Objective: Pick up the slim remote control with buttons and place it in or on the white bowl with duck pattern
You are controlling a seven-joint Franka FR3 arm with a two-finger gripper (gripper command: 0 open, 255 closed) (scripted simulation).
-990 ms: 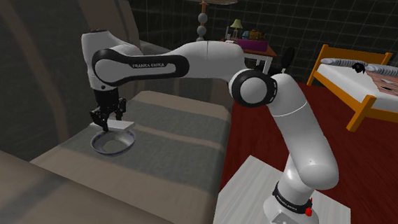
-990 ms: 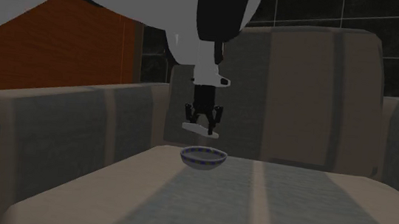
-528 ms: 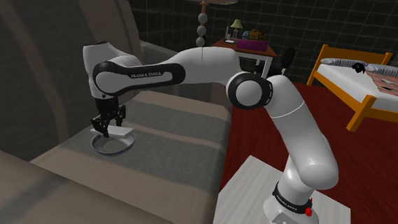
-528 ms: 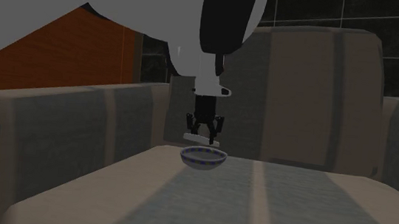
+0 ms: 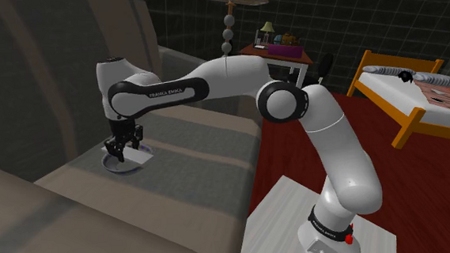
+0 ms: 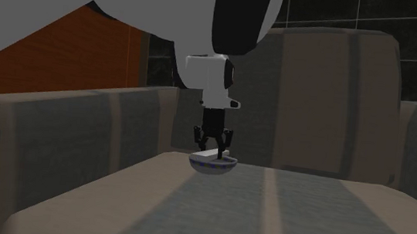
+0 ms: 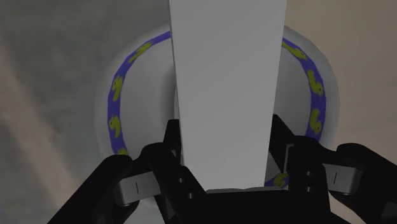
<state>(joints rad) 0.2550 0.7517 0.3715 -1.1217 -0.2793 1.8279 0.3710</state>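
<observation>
Wrist view first: the all-black two-finger gripper [image 7: 226,153] has its fingers [image 7: 159,159] clamped on the long sides of a slim, plain white slab of a remote control [image 7: 229,83]. It grips near one end, so most of the remote's length reaches out across the white bowl with a blue band of yellow ducks inside its rim [image 7: 118,89]. I take that hold to be deliberate. The remote looks longer than the bowl's mouth, so it would bridge the rim rather than drop inside. From the shoulder view, the gripper [image 5: 123,147] points straight down over the bowl [image 5: 110,162], which sits on the grey and beige striped sofa seat [image 5: 194,163]. From the second exterior view, the remote control [image 6: 213,155] is tilted, right at the rim of the bowl [image 6: 212,165], though I cannot tell whether it touches. A second ago the remote hung clear above the bowl with a gap showing. Half a second ago that gap had shrunk, and now the arm has come down until it is gone. The bowl itself has not shifted.
</observation>
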